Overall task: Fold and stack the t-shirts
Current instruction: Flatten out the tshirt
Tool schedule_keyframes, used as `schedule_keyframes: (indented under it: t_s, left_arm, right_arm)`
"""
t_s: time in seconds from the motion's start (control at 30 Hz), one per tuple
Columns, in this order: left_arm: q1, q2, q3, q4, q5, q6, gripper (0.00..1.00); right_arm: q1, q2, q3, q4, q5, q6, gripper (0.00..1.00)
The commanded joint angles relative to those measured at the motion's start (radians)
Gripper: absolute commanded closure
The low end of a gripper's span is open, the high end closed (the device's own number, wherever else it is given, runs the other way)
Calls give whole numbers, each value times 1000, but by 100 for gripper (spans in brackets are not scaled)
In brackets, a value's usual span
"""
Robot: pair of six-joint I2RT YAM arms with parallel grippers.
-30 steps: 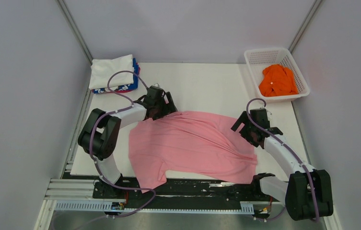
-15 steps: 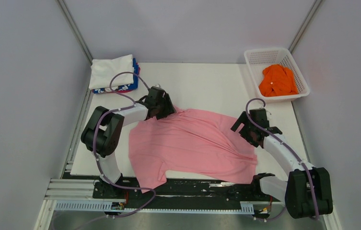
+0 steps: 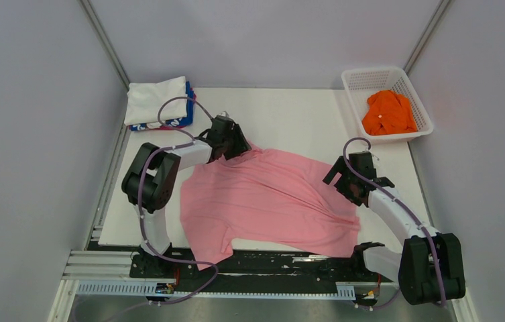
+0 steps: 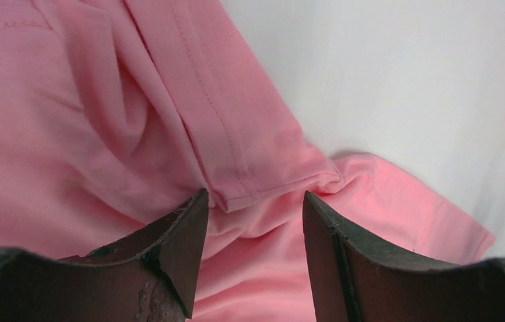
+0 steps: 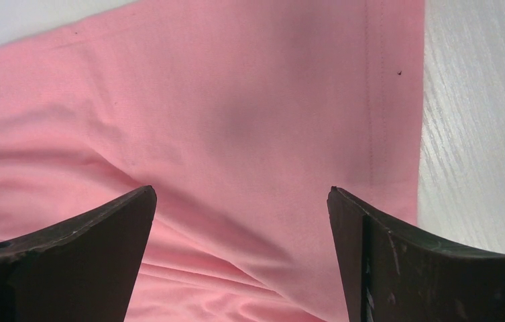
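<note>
The white surface (image 3: 290, 117) sat between plain grey walls. In the top view a folded white shirt (image 3: 154, 100) lay on a blue/red one (image 3: 186, 118) at the upper left, and an orange shirt (image 3: 388, 113) lay in a basket (image 3: 355, 75) at the upper right. The pink shirt (image 3: 269, 201) lay spread but rumpled across the middle of the frame, one corner reaching past the near edge at the lower left. The left pincer (image 4: 255, 196) stood partly open at the shirt's upper left. Its fingers were on either side of the doubled-over sleeve hem (image 4: 233, 157), with a gap showing and nothing pinched. The right pincer (image 5: 243, 191) was spread wide and held nothing, just above the cloth near the bottom hem (image 5: 378, 100) at the shirt's right edge. The cloth looked thin, light and limp, so it would likely sag, bunch and drag across the surface rather than keep any shape. It did not look fragile. The stitched hems seemed the best hold, since their doubled cloth gives a firmer pinch: sleeve or shoulder on one side, hem corner on the other, so that the shirt would lift evenly.
</note>
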Motion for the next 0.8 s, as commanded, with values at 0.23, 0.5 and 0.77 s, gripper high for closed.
schedule_keyframes:
  t_s: [0.23, 0.5, 0.77]
  left_arm:
    - [-2, 99, 138, 61, -16, -23, 39]
    - [-2, 133, 153, 101, 16, -26, 39]
    - [-2, 210, 218, 245, 76, -131, 39]
  right_arm:
    - [3, 4, 17, 43, 43, -19, 0]
    - [4, 20, 20, 47, 48, -22, 0]
    - [4, 29, 19, 59, 40, -19, 0]
